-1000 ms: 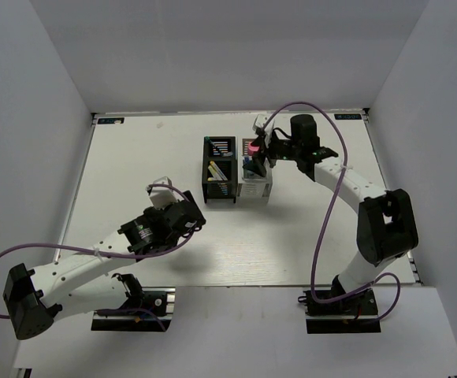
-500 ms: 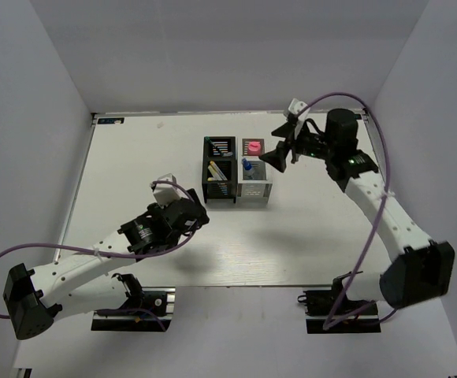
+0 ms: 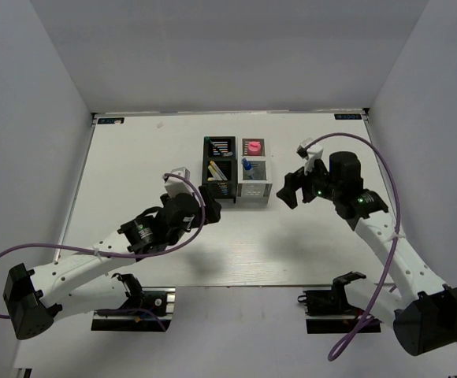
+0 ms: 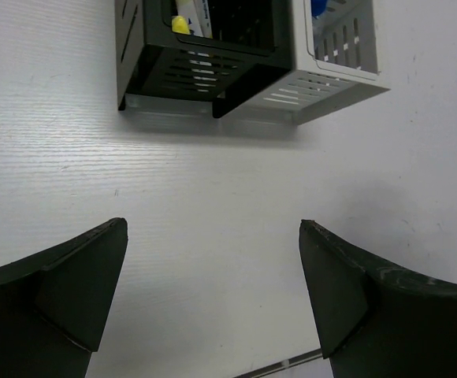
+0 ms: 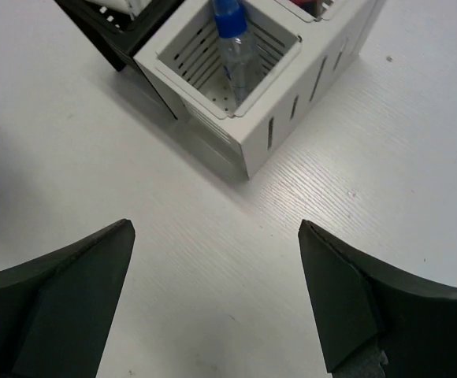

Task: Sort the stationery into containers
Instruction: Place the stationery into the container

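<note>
**Both grippers open and empty beside the container cluster**

Left gripper [image 4: 213,295]: the fingers [image 4: 63,291] stand wide apart; nothing lies between them; only bare table [image 3: 134,181] shows in the gap. Ahead of the fingers, in the left wrist view, stands the near black cup [image 4: 189,75]; a yellow-tipped pen [image 4: 180,24] shows inside it. In the top view this gripper sits just beside the near left corner of the cluster, not touching it.

Right gripper [image 5: 213,295]: the fingers [image 5: 63,291] are likewise spread, holding nothing; bare table shows between them. Ahead of them stands the near white cup [image 5: 291,118]; the clear bottle [image 5: 233,51] with the blue cap leans inside it. In the top view this gripper sits near the right side of the cluster, clear of the cup wall.

Containers: four square cups are set touching in a two-by-two block at the centre of the table; black cups on the left, white cups on the right. The far black cup [image 3: 206,150] holds a dark pen [image 3: 223,146]; the near black cup also holds pens. The far white cup [image 3: 261,142] holds the pink cylinder [image 3: 251,147].

Arms: both reach from the near edge toward the cluster; a purple cable loops along each.
</note>
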You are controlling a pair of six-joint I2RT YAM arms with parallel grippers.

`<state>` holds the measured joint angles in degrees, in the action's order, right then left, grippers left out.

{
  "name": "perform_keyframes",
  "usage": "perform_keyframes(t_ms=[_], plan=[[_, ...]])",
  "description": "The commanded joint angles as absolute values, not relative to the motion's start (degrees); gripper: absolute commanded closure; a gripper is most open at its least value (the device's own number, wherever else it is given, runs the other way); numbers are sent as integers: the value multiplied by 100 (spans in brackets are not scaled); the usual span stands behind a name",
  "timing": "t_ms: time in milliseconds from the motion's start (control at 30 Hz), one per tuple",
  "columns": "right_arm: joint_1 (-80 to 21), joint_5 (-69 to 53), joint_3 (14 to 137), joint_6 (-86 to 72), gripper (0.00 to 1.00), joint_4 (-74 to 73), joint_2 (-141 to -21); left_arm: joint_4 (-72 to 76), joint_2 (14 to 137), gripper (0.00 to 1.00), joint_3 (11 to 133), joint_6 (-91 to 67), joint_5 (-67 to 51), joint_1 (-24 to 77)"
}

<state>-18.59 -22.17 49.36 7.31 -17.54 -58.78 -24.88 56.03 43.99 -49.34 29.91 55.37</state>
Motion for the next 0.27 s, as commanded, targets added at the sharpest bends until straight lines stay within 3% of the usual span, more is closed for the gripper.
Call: perform_keyframes(t_ms=[0, 233], plan=[[-1846, -1539, 4721, 518, 10, -1714, -5564, -2268, 5537, 0, 4605, -4649, 2690, 5572], [-1846, -1450, 4386, 474, 10, -1530, -5476, -2268, 5476, 0, 4553, -4588, 2637, 5572]])
